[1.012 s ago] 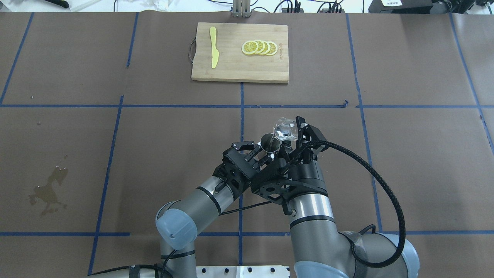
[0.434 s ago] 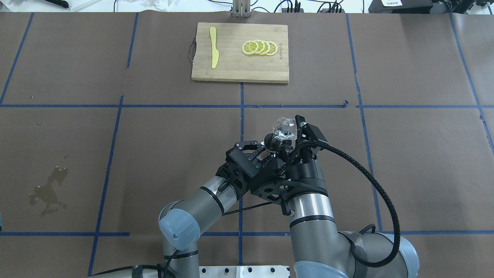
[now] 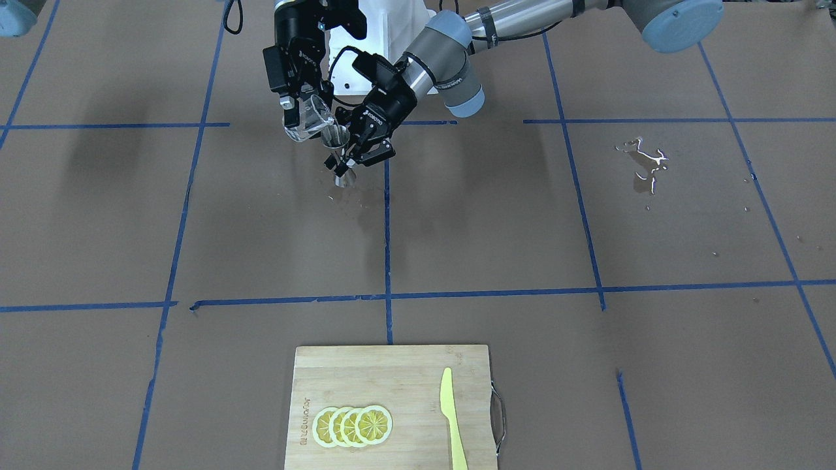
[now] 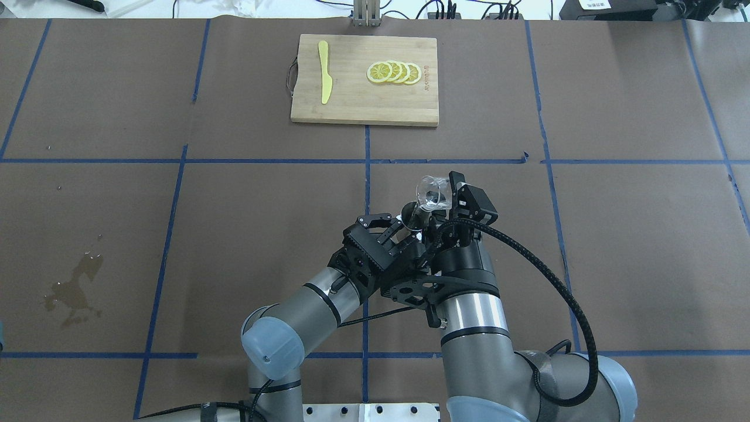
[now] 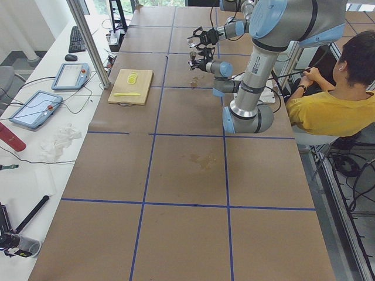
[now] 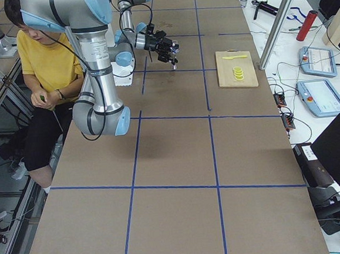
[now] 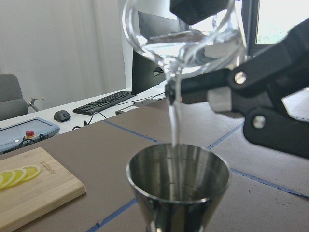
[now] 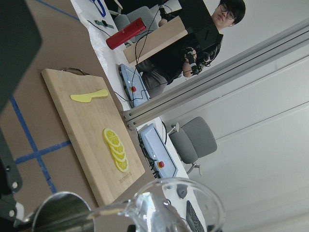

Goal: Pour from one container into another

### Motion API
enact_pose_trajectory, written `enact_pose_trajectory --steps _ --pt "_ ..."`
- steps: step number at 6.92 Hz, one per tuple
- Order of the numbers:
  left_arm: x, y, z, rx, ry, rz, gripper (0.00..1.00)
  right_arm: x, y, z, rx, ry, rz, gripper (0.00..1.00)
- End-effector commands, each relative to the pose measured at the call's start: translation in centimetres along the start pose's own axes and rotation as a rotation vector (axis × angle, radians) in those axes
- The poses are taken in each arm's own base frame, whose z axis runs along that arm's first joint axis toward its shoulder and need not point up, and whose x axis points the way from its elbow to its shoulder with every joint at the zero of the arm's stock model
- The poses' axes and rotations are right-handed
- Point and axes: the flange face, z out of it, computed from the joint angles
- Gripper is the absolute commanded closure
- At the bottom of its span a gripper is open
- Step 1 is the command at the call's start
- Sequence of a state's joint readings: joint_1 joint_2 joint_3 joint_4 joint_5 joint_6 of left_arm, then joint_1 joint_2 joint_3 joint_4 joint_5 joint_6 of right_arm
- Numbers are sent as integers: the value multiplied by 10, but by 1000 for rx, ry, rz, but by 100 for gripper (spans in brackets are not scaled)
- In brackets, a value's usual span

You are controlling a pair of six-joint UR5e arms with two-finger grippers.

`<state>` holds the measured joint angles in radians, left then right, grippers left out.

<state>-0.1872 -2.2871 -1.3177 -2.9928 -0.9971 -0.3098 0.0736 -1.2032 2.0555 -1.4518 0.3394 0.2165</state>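
Observation:
The clear glass cup hangs tilted in the air, with my right gripper shut on it. A thin stream of clear liquid falls from the cup's spout into the steel jigger. My left gripper is shut on the jigger at its waist and holds it upright just under the cup's lip. From the front, the cup sits up and to the left of the jigger, both above the table. The right wrist view has the cup's rim and the jigger's rim at its bottom edge.
A wooden cutting board at the table's far side carries lemon slices and a yellow knife. A puddle lies on the brown paper at the left. Small wet marks lie below the jigger. A seated person is behind the robot.
My right gripper has tipped the cup a little more over the jigger. My left arm has shifted slightly right, bringing the jigger closer under the cup.

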Motion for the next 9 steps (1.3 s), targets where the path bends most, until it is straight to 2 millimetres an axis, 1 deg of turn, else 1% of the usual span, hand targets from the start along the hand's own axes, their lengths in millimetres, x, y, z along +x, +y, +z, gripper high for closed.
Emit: enact_pose_trajectory --steps 1,4,9 --pt "0 0 0 0 0 0 100 1 1 1 0 5 -35 100" --pt "0 0 0 -1 -2 2 100 3 5 2 -1 25 -102 100" --pt "2 -2 0 3 -1 -2 100 6 2 1 3 30 -150 100"
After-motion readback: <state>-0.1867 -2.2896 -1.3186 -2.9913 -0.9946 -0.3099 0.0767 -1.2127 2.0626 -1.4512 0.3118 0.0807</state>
